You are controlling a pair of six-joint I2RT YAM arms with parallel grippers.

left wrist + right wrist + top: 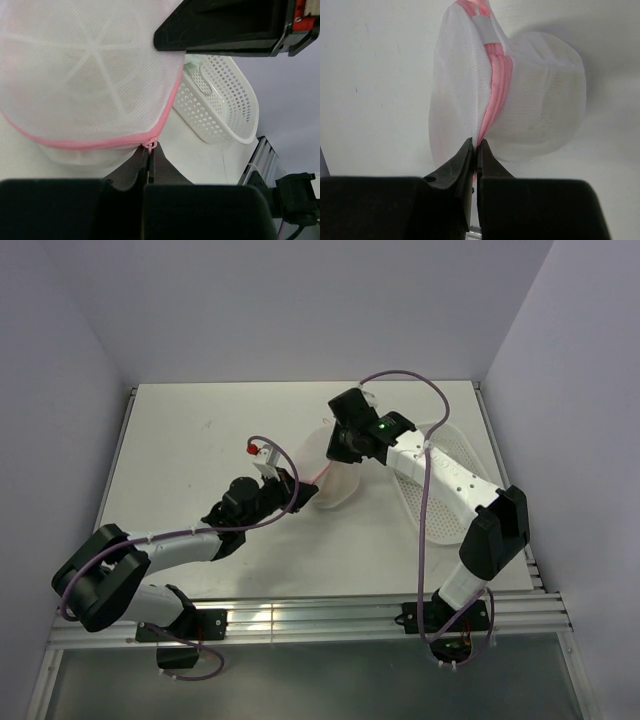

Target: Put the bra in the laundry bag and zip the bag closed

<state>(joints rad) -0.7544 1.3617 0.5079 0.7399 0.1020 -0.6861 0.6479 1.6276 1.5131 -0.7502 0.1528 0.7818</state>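
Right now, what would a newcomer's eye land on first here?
The white mesh laundry bag sits mid-table, held between both arms. The left tool is shut on the zipper pull, and the right tool pinches the pink rim. A white perforated basket sits at the table's right.

Light soft, even, coming from overhead. Bench (190,440) bright white, close to washed out. Gray soft-edged shadow beside laundry bag (540,100) in right wrist view. Left claw (149,152) right against lens: black, blurred, no detail. Mesh weave sharp in both wrist views. Top view crisp. Small glare on front rail (250,618).
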